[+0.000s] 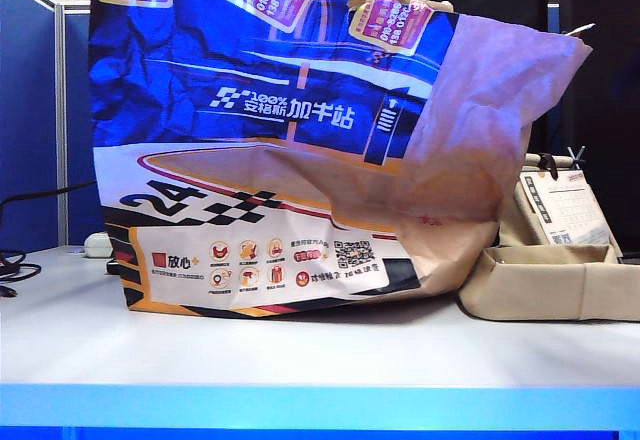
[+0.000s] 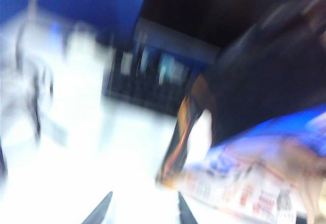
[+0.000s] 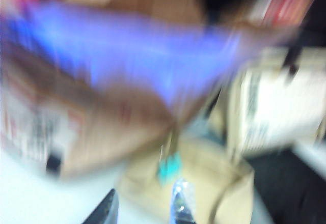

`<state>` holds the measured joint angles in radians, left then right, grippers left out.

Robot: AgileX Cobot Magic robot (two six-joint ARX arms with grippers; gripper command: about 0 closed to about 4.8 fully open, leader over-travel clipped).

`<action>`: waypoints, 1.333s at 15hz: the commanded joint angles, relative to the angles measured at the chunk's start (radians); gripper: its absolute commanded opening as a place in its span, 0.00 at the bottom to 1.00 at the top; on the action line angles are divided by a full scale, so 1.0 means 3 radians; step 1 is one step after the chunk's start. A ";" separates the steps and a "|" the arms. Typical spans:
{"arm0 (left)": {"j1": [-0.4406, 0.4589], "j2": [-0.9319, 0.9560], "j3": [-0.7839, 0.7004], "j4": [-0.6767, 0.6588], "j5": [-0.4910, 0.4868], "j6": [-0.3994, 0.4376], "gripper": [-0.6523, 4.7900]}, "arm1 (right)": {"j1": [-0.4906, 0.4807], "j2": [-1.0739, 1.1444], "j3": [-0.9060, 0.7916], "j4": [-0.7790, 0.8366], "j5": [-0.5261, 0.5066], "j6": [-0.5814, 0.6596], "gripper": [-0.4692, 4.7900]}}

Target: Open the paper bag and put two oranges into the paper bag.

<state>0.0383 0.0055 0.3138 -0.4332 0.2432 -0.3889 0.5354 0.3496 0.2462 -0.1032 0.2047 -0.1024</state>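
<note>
1. Exterior view gives you the only sharp look: the bag (image 1: 290, 150) stands on the table (image 1: 300, 360) and fills the frame from the left to right of centre, its top cut off by the upper edge. No arm, gripper or orange shows here.
2. Both wrist views are smeared by motion blur. In the left wrist view the left gripper (image 2: 145, 211) shows only as two dark fingertips at the lower edge, with a gap between them over bare white table and nothing between them; from this alone you cannot tell how far the jaws are parted. The bag's printed face lies in the lower right of that frame.
3. In the right wrist view the right gripper (image 3: 142, 208) also shows as two tips at the lower edge, apart, with nothing visibly pinched; its true opening you cannot tell. The bag spreads across the upper left of that frame, blue and brown.
4. Just right of the bag in the exterior view sits a tray (image 1: 560, 285), with a calendar (image 1: 570, 205) leaning behind it. The tray touches or nearly touches the bag's crumpled brown side.
5. A white thing (image 1: 97, 245) and black cables (image 1: 20, 260) lie at far left.
6. Open table lies in front of the bag, up to the blue front edge.
</note>
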 commanded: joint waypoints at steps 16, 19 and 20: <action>-0.0033 -0.0003 -0.1007 0.0923 -0.0039 -0.0437 0.40 | -0.1392 -0.1155 -0.0773 -0.0281 -0.0006 0.0134 0.37; -0.0058 -0.0003 -0.1012 0.1049 -0.0149 -0.0439 0.40 | -0.2078 -0.1156 -0.0792 -0.0114 0.0009 0.0135 0.37; -0.0083 -0.0004 -0.1012 0.1049 -0.0149 -0.0439 0.40 | -0.2257 -0.1156 -0.0804 -0.0116 0.0008 0.0135 0.37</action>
<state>0.0162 0.0048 0.0093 -0.1310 0.1989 -0.5247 -0.1268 0.0040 0.0086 -0.1516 0.2066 -0.0650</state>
